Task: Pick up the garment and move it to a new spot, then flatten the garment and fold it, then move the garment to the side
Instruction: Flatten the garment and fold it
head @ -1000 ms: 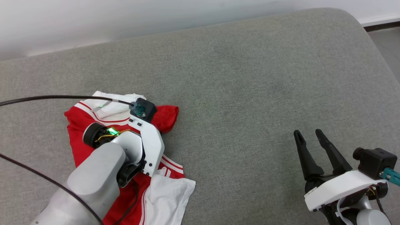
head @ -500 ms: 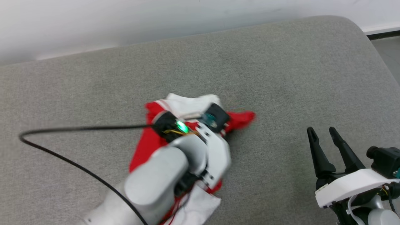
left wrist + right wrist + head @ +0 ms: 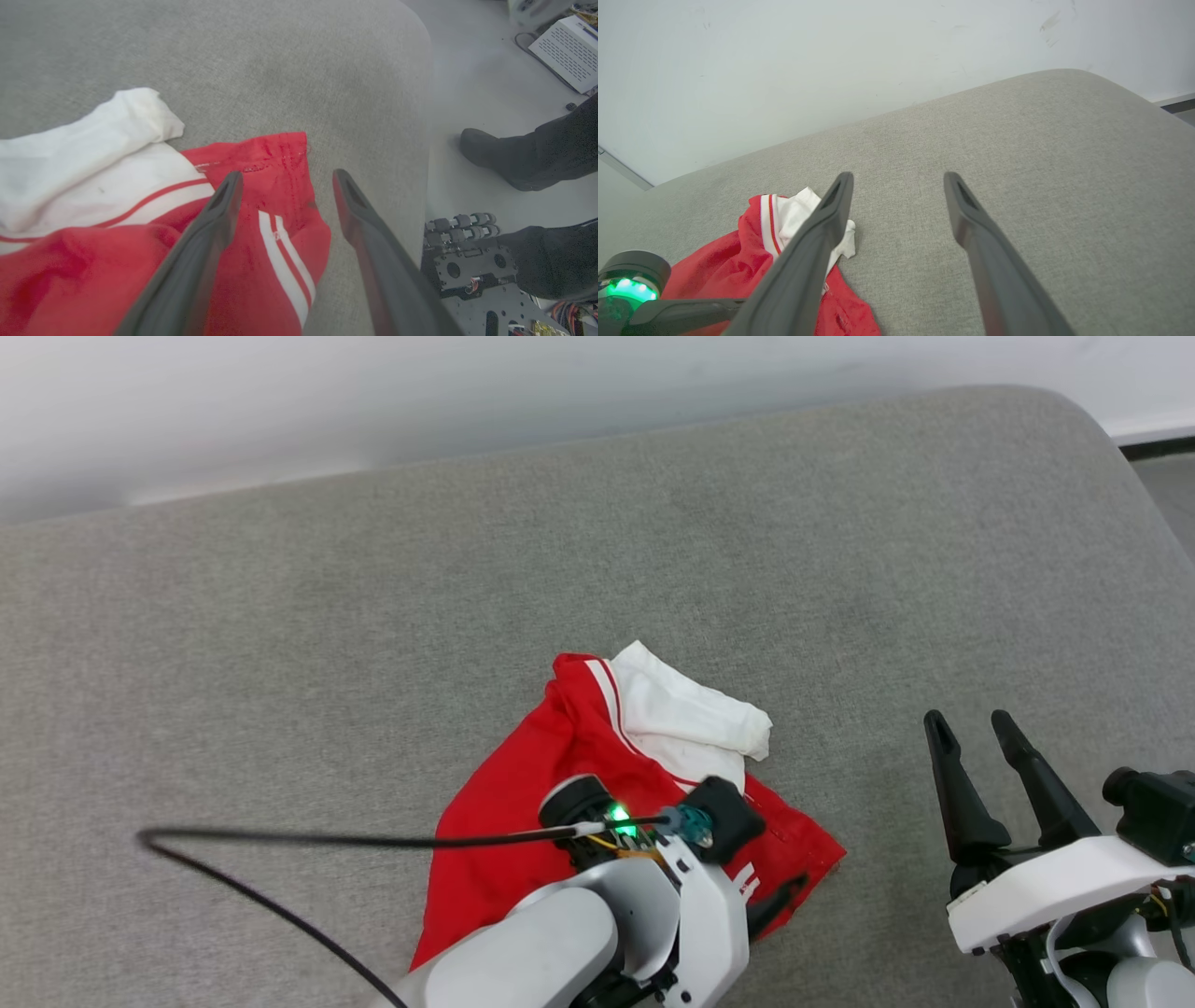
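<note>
Grey sofa-type cushion (image 3: pixel 280 616) w/ a pale wall (image 3: pixel 373 392) behind, that was the whole stage. Garment (image 3: pixel 523 784) lay bunched in a heap near the front middle of it, red body crumpled, one white sleeve (image 3: pixel 681 714) flopped toward the wall side. Left gripper (image 3: pixel 286 179) hung right over the red hem corner, jaws wide apart, nothing pinched. Right gripper (image 3: pixel 969 721) sat well apart on the right, jaws apart too, empty. Imo the move bit was prob done and flattening was up. I'd grab two separate edges, hem corner w/ left, sleeve side w/ right. Pinch one layer only, then pull apart low and slow so it didn't re-bunch. Someone's shoe (image 3: pixel 486 151) stood on the floor (image 3: pixel 467 70) past the cushion edge, fwiw.
</note>
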